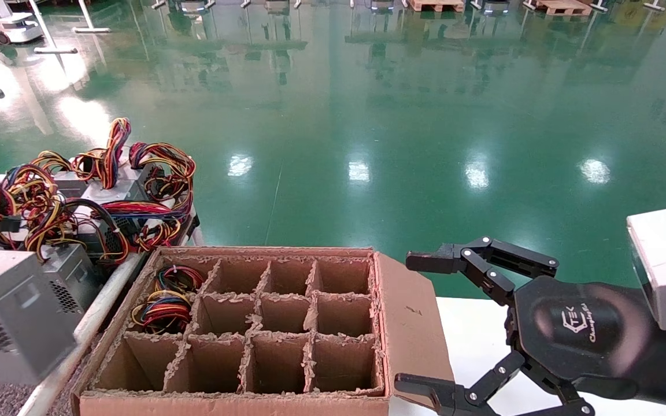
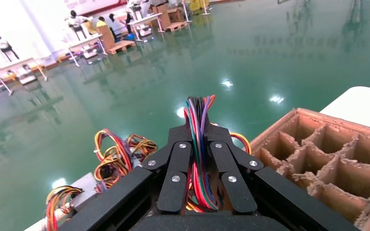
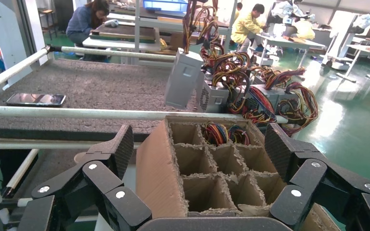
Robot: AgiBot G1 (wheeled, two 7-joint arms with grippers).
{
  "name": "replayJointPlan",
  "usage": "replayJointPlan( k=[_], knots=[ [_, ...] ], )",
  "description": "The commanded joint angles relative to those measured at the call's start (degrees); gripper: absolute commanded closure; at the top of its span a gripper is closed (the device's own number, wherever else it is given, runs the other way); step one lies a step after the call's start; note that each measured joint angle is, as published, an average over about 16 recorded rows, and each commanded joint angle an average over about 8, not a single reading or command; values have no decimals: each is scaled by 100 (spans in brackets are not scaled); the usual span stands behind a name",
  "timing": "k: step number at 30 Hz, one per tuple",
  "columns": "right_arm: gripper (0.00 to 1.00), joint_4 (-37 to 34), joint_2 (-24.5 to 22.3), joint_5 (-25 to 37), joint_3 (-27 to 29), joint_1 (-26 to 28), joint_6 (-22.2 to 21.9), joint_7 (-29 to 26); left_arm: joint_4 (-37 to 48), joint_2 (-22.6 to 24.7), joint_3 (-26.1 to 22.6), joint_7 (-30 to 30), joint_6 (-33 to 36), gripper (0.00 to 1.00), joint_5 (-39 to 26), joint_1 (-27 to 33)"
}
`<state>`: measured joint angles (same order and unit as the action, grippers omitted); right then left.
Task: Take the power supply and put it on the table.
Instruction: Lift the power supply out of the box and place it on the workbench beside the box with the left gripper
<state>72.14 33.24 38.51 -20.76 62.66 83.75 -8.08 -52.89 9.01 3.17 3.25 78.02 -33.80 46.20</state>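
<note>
My left gripper point(image 2: 200, 132) is shut on the coloured wire bundle point(image 2: 198, 163) of a grey power supply point(image 1: 9, 312). The box hangs from those wires at the head view's lower left. In the right wrist view the same power supply point(image 3: 183, 79) dangles tilted over the dark speckled table point(image 3: 77, 82), just behind the white tube rail point(image 3: 101, 114). I cannot tell whether it touches the surface. The left gripper itself is out of the head view. My right gripper point(image 1: 420, 323) is open and empty beside the carton's right flap, over the white tabletop point(image 1: 472, 335).
A cardboard carton point(image 1: 263, 323) with divider cells stands in front; two far-left cells hold wire bundles point(image 1: 165, 300). Several more power supplies with tangled wires point(image 1: 107, 196) crowd the table left of the carton. A phone point(image 3: 36, 99) lies on the speckled surface.
</note>
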Motion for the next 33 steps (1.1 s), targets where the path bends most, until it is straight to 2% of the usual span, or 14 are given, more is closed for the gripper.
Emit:
replayJointPlan(
  k=[1,17,33],
  knots=[
    [0,0,0,0,0,0,0,0,74,15,86,-113,9,100,50,-143],
    [0,0,0,-1,-1,0,0,0,-38,227,262,-641,-723,100,-285,-787],
    [0,0,-1,-1,-2,0,-1,1,-165,566,-69,-783,-1051,100,-649,-538]
  ],
)
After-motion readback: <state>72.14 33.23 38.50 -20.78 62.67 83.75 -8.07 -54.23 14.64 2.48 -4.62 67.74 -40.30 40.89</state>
